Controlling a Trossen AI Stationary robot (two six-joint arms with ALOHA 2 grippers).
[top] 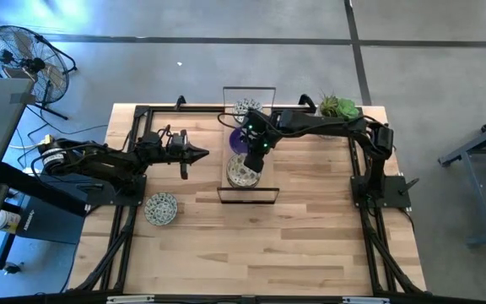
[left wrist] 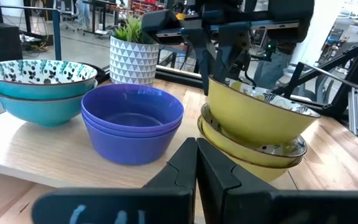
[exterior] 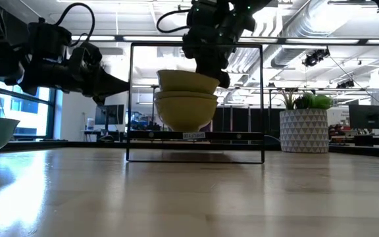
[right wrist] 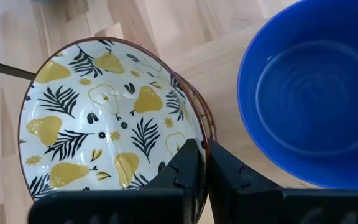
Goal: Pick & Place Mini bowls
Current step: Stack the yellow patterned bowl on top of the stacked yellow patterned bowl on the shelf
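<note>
Here, the right end effector (right wrist: 201, 163) pinches the rim of a glossy, round pear-patterned bowl (right wrist: 107, 118) atop the yellow bowl stack (left wrist: 253, 146); the left end effector (top: 199, 154), clenched, waits at 9 o'clock.

Both my arms are matte black, built of chunky jointed segments with loose black cables looping along them. The right gripper (top: 256, 154) carries small green indicator lights near the wrist. The left gripper (top: 199, 154) tapers to a dark wedge-shaped tip.
</note>
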